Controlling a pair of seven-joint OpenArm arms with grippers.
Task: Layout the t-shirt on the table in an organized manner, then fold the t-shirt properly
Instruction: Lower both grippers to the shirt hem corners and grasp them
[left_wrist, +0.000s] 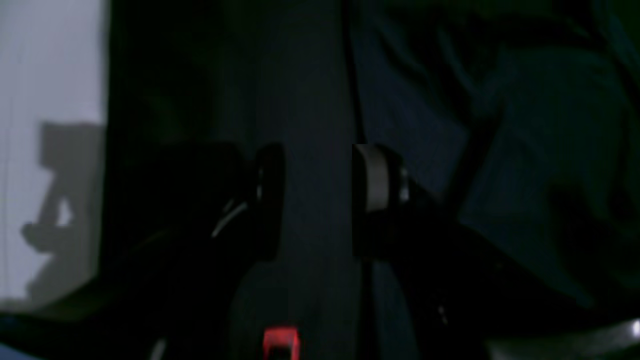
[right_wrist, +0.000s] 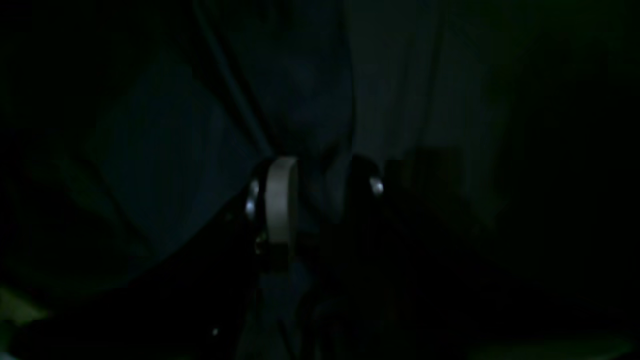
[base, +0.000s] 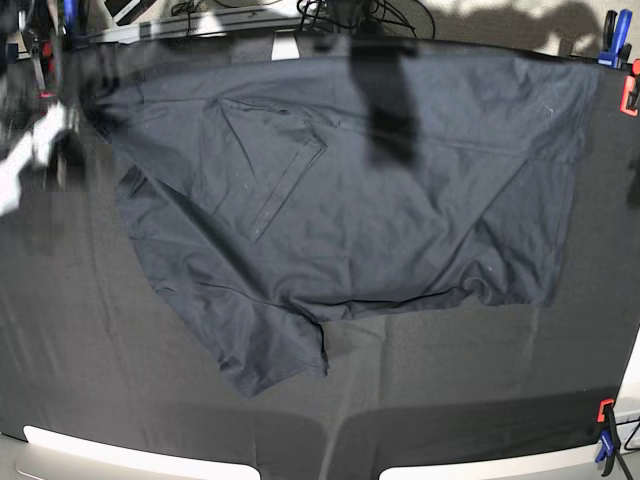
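I see both jaws parted, empty, over the shirt (base: 340, 210); it seems rumpled mid-surface (base: 90, 330), front edge free.

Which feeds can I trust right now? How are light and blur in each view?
Base view: evenly lit, t-shirt sharp, but the right arm smears into motion blur, edges bowed by the lens. Left wrist view: dim and soft, left tool open, arm shadow on the pale floor. Right wrist view: almost black, right tool barely readable.
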